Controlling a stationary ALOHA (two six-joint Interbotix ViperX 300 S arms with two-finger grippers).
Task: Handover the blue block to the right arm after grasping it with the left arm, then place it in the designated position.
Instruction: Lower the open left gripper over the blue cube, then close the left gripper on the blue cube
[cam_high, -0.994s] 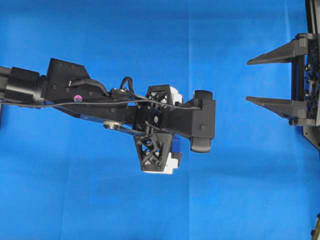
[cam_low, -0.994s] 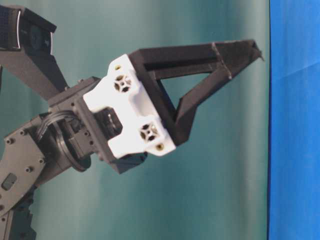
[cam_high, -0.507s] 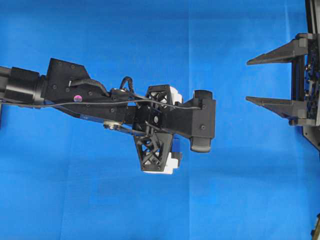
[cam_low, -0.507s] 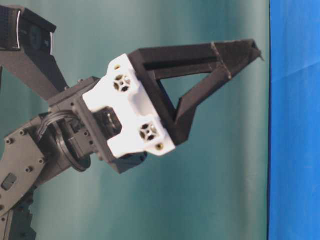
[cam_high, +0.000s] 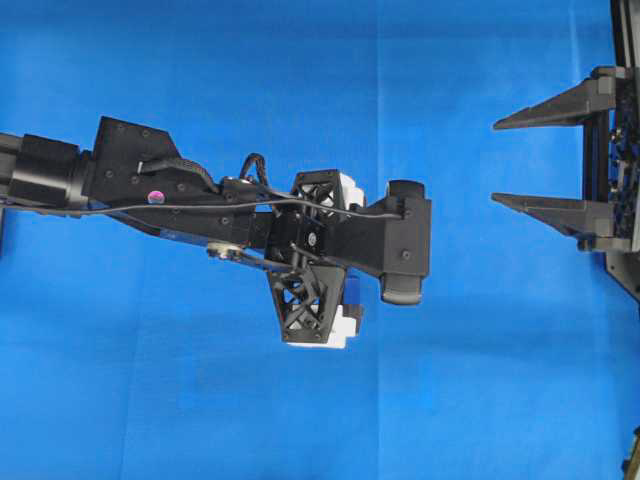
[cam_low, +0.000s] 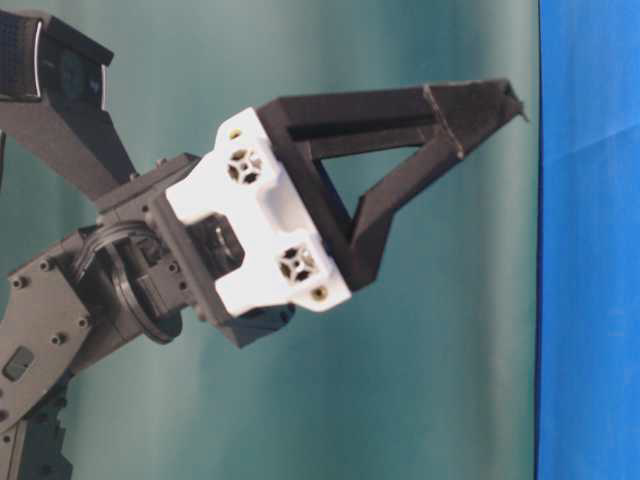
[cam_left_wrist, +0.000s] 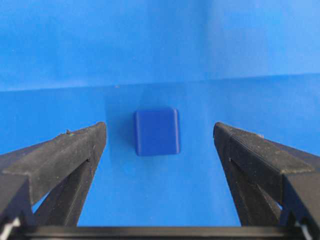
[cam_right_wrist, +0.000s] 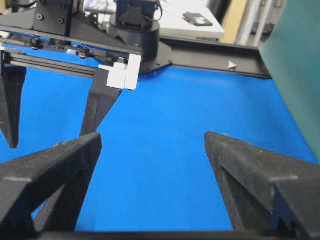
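Overhead view: the left arm (cam_high: 130, 180) reaches in from the left over the blue cloth-covered surface (cam_high: 200, 400), its hand (cam_high: 322, 260) pointing down near the middle. A sliver of the blue block (cam_high: 353, 290) shows at the hand's right edge, otherwise hidden beneath it. The right arm's hand (cam_high: 500, 160) sits at the far right edge, its two fingers spread wide and apart from the left hand. Nothing has shifted from the earlier overhead frames.

Table-level view: the left hand (cam_low: 500, 105), with white caps, is seen sideways against a green backdrop; its spread cannot be judged here. It matches the earlier frame.

Left wrist view: the block (cam_left_wrist: 156, 131) rests on the surface between the wide-spread fingers (cam_left_wrist: 75, 150), touching neither, well below their tips.

Right wrist view: the right hand (cam_right_wrist: 152, 142) stands wide with nothing in it; the left hand's finger (cam_right_wrist: 100, 107) hangs beyond it.

No readable writing appears.
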